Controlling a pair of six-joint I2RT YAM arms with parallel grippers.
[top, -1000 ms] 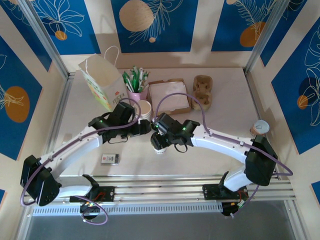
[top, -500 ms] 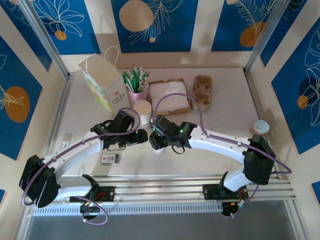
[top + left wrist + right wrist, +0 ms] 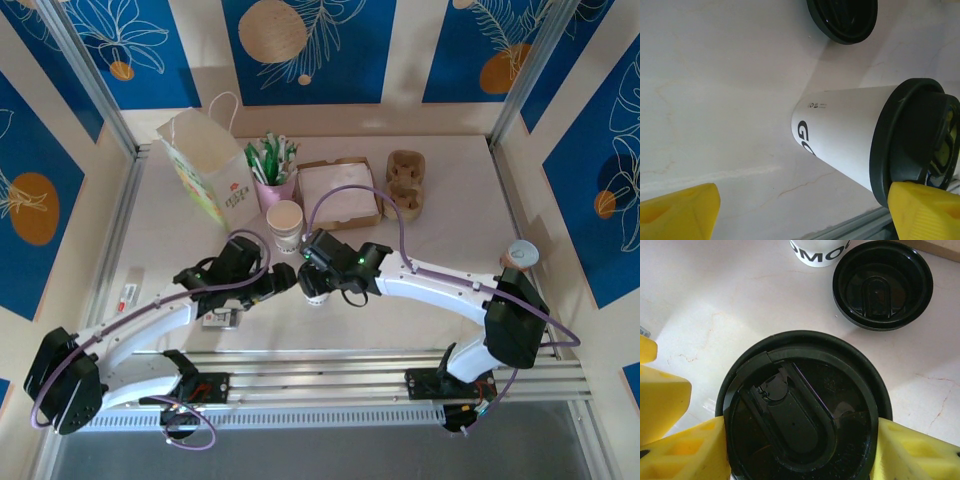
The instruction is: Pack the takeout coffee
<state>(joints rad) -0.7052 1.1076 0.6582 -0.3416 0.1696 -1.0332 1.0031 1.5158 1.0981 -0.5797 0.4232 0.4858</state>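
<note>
The takeout coffee (image 3: 316, 291), a cream-white paper cup with a black lid (image 3: 800, 425), stands on the tabletop in the middle. My right gripper (image 3: 800, 452) is shut on it from above, a yellow finger (image 3: 682, 450) pressed against each side of the lid. In the left wrist view the cup (image 3: 845, 132) lies to the right, its base on the table. My left gripper (image 3: 288, 278) is open just left of the cup. One of its fingertips (image 3: 925, 210) is at the lid's rim and the other (image 3: 680, 212) is far off it.
A loose black lid (image 3: 882, 285) lies on the table behind the cup, beside a stack of lidless cups (image 3: 285, 222). Further back stand a paper bag (image 3: 205, 165), a pink cup of sticks (image 3: 273, 170), a napkin box (image 3: 340, 195) and a cup carrier (image 3: 405, 182). A small packet (image 3: 220, 318) lies near the left arm.
My left arm has drawn back toward the near edge, bringing its open gripper from the stack of cups down beside the coffee. The right gripper and cup barely shifted left.
</note>
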